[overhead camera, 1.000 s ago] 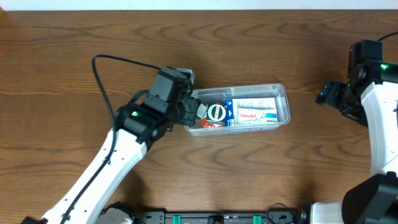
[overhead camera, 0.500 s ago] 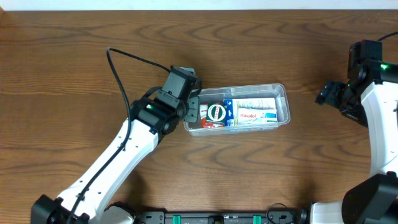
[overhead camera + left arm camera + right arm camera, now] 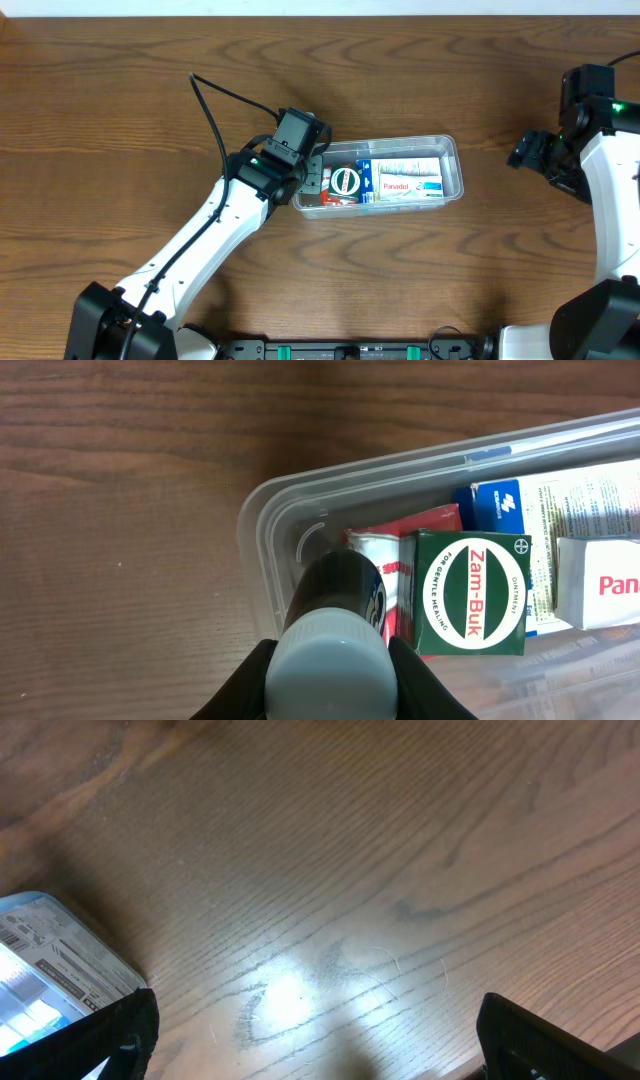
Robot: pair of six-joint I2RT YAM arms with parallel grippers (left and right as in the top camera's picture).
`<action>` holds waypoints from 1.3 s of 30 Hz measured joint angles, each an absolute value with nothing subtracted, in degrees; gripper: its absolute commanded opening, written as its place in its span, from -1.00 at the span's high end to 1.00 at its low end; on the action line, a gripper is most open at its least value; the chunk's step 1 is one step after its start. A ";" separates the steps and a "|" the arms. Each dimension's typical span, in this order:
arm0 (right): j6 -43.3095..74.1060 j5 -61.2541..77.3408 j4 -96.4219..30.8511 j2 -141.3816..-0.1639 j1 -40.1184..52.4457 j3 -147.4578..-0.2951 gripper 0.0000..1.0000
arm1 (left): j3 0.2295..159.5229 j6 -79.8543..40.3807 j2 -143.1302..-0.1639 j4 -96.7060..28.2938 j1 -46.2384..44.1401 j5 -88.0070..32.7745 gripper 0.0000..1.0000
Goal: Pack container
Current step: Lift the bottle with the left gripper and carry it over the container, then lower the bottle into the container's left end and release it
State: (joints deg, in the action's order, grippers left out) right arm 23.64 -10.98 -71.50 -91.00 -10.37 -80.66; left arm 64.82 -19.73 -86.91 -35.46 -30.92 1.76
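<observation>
The container (image 3: pixel 461 172) looks light, thin and flexible, best taken at its rim; the left gripper (image 3: pixel 333 675) clamps a bottle (image 3: pixel 335 595), while the right gripper (image 3: pixel 315 1045) has its jaws apart.

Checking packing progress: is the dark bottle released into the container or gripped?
Gripped. The left gripper is shut on the bottle's grey-capped end, its dark body reaching into the container beside the Zam-Buk box.
</observation>
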 measured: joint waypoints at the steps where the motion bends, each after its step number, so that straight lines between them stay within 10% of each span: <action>1: 23.64 -10.98 -71.50 -91.00 -10.37 -80.66 -0.98 | 64.82 -19.75 -86.91 -35.40 -30.92 1.78 0.76; 31: 23.64 -10.98 -71.50 -91.00 -10.37 -80.66 -0.98 | 64.82 -25.93 -90.52 -34.50 -30.94 5.15 0.76; 39: 23.64 -10.98 -71.50 -91.00 -10.37 -80.66 -0.98 | 64.82 -25.98 -90.67 -34.50 -30.94 5.15 0.38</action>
